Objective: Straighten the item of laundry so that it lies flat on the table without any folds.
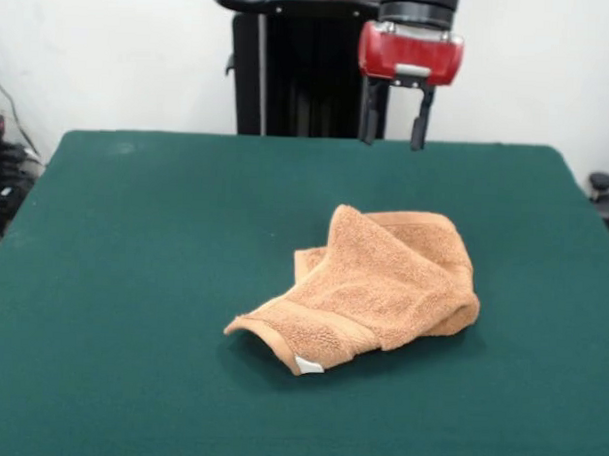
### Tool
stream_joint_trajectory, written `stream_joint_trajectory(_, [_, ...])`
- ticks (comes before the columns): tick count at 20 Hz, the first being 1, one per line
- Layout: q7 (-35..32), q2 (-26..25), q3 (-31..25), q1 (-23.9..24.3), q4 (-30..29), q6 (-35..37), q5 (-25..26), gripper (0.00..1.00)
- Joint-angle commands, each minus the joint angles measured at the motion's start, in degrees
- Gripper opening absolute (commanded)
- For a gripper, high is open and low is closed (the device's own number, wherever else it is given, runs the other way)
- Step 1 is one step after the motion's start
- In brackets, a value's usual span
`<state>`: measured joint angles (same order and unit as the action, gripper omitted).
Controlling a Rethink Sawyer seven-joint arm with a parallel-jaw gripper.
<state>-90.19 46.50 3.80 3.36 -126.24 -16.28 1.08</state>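
Note:
The orange-tan terry towel (367, 290) lies crumpled and folded over itself on the dark green table (132, 282), a little right of the middle. Its white care tag (308, 365) shows at the near corner. A hemmed edge curls up at the near left. My gripper (394, 139) hangs from the red wrist at the table's far side, well above and behind the towel. Its two black fingers (369, 115) stand apart and hold nothing.
The black pedestal (290, 67) stands behind the table's far edge. Cables and dark gear (1, 177) sit off the table's left side, and a black object (604, 188) off its right side.

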Motion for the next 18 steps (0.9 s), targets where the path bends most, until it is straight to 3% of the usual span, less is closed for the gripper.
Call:
stream_joint_trajectory(1, [-17.65,-3.86,-2.19,-2.12,-3.45,-11.48,0.02,1.0])
stream_joint_trajectory(2, [-16.49,-4.09,0.77,-5.11,-2.73,-9.24,-3.75,1.0])
stream_joint_trajectory(3, [-15.59,-3.15,0.55,-4.3,-2.44,-2.89,-5.06,1.0])
stream_joint_trajectory(11, [-13.05,-13.96,1.98,-5.02,2.7,-9.31,-4.16,1.0])
stream_joint_trajectory(18, [-12.99,-16.57,1.89,-4.44,3.98,-10.95,-3.44,1.0])
